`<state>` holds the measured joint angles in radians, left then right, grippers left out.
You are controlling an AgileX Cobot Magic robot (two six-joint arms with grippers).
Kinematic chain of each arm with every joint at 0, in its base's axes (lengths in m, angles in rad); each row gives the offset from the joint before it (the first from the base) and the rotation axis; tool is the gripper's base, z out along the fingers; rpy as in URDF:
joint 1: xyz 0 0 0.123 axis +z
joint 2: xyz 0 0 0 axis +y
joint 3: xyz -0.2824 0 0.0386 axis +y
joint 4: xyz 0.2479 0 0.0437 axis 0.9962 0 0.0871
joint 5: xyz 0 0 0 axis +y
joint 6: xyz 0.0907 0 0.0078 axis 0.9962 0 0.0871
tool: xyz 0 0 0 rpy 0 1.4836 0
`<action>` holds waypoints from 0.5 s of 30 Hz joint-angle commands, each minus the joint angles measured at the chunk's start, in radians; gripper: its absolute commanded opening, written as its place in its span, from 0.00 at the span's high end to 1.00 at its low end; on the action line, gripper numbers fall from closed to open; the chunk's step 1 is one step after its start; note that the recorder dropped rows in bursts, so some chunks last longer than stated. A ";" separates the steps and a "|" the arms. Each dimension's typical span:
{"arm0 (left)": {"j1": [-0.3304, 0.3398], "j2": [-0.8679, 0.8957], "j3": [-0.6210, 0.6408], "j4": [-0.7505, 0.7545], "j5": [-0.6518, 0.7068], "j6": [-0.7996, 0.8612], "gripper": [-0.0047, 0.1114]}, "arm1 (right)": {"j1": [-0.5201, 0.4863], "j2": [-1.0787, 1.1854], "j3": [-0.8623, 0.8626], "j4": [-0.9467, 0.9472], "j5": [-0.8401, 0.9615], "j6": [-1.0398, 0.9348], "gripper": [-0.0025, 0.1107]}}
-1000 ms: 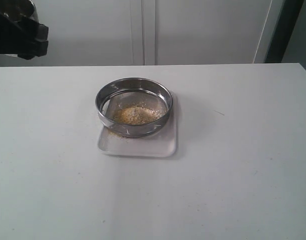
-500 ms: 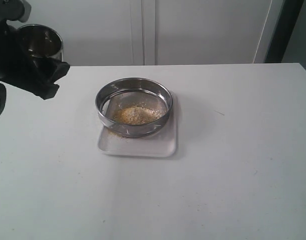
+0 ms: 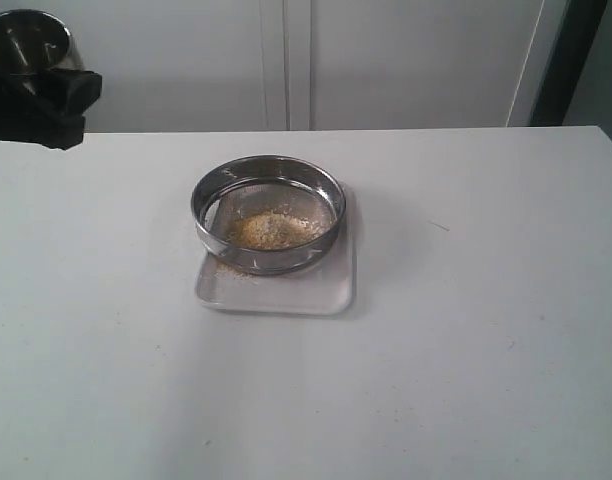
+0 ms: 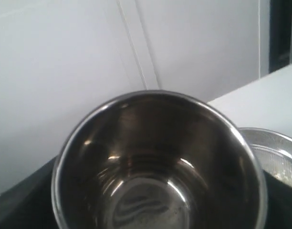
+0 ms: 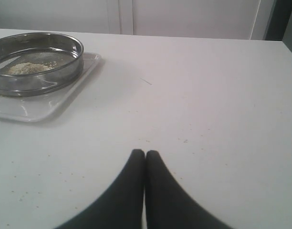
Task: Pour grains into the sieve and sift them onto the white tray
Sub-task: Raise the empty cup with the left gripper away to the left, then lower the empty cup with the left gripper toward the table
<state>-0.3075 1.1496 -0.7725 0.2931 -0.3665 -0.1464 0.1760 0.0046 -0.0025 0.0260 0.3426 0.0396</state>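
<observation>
The sieve (image 3: 268, 212) rests on the white tray (image 3: 326, 292) at the table's middle, with a heap of grains (image 3: 273, 229) on its mesh. A few yellow granules lie on the tray by the sieve's near-left edge. My left gripper (image 3: 46, 92) is up at the far left, holding a steel cup (image 3: 26, 42), whose empty inside (image 4: 158, 191) fills the left wrist view. That gripper's fingers are hidden by the cup. My right gripper (image 5: 145, 153) is shut with nothing in it, low over the table, right of the tray (image 5: 46, 102) and sieve (image 5: 36, 62).
A white wall with panel seams stands behind the table (image 3: 466, 300). A dark vertical frame (image 3: 571, 60) rises at the back right. Small specks dot the tabletop near my right gripper.
My left gripper swung right toward the sieve with the cup half a second ago, then pulled back left and up. Sieve, tray and grains have not moved.
</observation>
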 commanded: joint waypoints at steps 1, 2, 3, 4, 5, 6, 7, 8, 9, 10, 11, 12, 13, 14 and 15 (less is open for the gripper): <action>0.045 0.015 0.065 -0.084 -0.166 -0.012 0.96 | 0.002 -0.005 0.002 0.002 -0.007 0.001 0.98; 0.053 0.026 0.077 -0.103 -0.183 -0.012 0.96 | 0.002 -0.005 0.002 0.002 -0.007 0.001 0.98; 0.055 0.036 0.086 -0.117 -0.192 -0.012 0.96 | 0.002 -0.005 0.002 0.002 -0.007 0.001 0.98; 0.057 0.046 0.095 -0.134 -0.198 -0.012 0.96 | 0.002 -0.005 0.002 0.002 -0.007 0.001 0.98; 0.057 0.056 0.104 -0.148 -0.213 -0.007 0.96 | 0.002 -0.005 0.002 0.002 -0.007 0.001 0.98; 0.057 0.065 0.112 -0.155 -0.236 -0.004 0.96 | 0.002 -0.005 0.002 0.002 -0.007 0.001 0.98; 0.057 0.076 0.124 -0.163 -0.259 -0.004 0.96 | 0.002 -0.005 0.002 0.002 -0.007 0.001 0.98; 0.057 0.087 0.132 -0.170 -0.269 -0.004 0.96 | 0.002 -0.005 0.002 0.002 -0.007 0.001 0.98; 0.057 0.100 0.137 -0.176 -0.266 -0.004 0.96 | 0.002 -0.005 0.002 0.002 -0.007 0.001 0.98; 0.057 0.114 0.137 -0.176 -0.251 -0.004 0.96 | 0.002 -0.005 0.002 0.002 -0.007 0.001 0.98; 0.057 0.126 0.137 -0.176 -0.243 -0.004 0.96 | 0.002 -0.005 0.002 0.002 -0.007 0.001 0.98; 0.057 0.141 0.137 -0.176 -0.238 -0.004 0.96 | 0.002 -0.005 0.002 0.002 -0.007 0.001 0.98; 0.057 0.156 0.137 -0.176 -0.238 -0.002 0.96 | 0.002 -0.005 0.002 0.002 -0.007 0.001 0.98; 0.057 0.169 0.137 -0.176 -0.245 0.003 0.96 | 0.002 -0.005 0.002 0.002 -0.007 0.001 0.98; 0.057 0.180 0.137 -0.176 -0.253 0.005 0.96 | 0.002 -0.005 0.002 0.002 -0.007 0.001 0.98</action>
<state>-0.2545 1.3028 -0.6396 0.1270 -0.5910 -0.1479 0.1760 0.0046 -0.0025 0.0260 0.3426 0.0396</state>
